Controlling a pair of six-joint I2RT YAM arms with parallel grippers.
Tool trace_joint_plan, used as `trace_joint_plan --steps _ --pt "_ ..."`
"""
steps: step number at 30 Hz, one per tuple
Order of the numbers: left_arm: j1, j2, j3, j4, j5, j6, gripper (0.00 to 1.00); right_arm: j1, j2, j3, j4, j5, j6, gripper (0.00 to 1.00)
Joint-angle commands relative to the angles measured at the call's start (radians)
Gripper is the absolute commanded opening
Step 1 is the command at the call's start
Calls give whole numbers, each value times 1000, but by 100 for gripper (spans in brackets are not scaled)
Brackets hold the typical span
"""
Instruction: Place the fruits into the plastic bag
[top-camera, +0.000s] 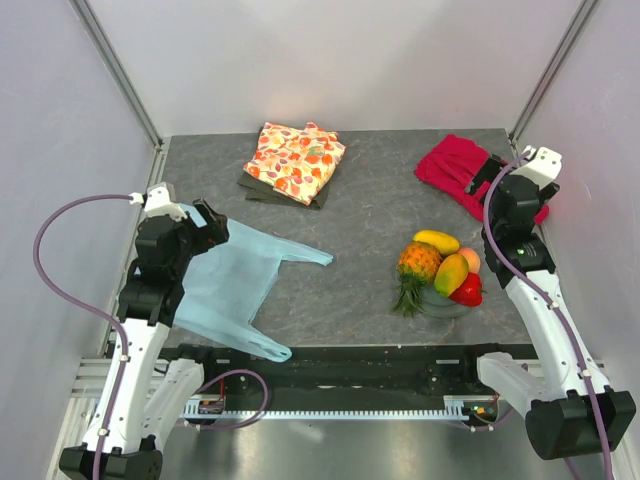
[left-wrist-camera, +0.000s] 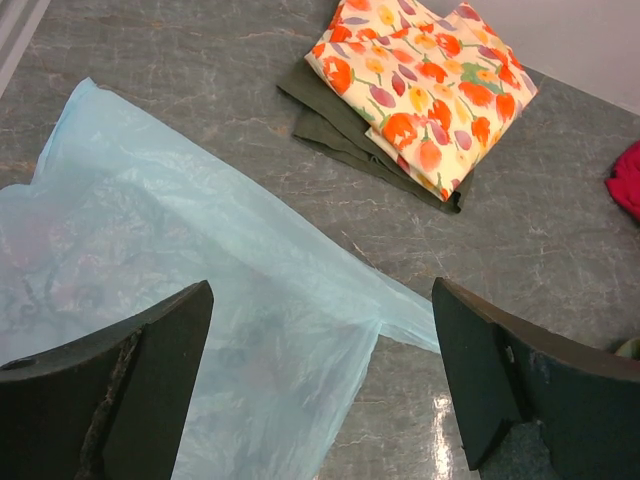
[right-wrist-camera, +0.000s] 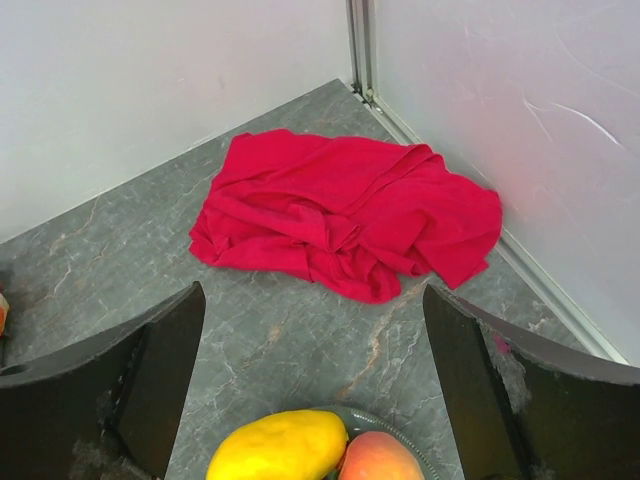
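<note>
The light-blue plastic bag (top-camera: 228, 285) lies flat at the left, handles spread; it also covers the left and lower-left part of the left wrist view (left-wrist-camera: 180, 280). On the grey-green plate (top-camera: 445, 303) at the right sit the pineapple (top-camera: 417, 265), two yellow mangoes (top-camera: 437, 241) (top-camera: 451, 274), the peach (top-camera: 470, 259) and the red pepper (top-camera: 467, 290). My left gripper (top-camera: 205, 225) hovers open over the bag's far edge, empty (left-wrist-camera: 320, 385). My right gripper (top-camera: 490, 172) is open and empty above the table just beyond the plate; a mango (right-wrist-camera: 280, 447) and the peach (right-wrist-camera: 378, 458) show under it.
An orange floral cloth (top-camera: 295, 160) on a dark green cloth lies at the back centre (left-wrist-camera: 425, 85). A red cloth (top-camera: 460, 170) lies at the back right corner (right-wrist-camera: 340, 210). Walls with metal posts close in the left, back and right sides.
</note>
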Motion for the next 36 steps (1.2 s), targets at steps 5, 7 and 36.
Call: trace_joint_plan --steps 5,7,36 --pt "0 8 49 -8 10 8 98 3 -2 2 8 -24 8 98" --pt "0 7 51 -7 10 12 98 3 1 3 8 -31 7 98" --pt "-123 47 -104 39 151 -117 91 751 616 305 -224 -350 -411 75"
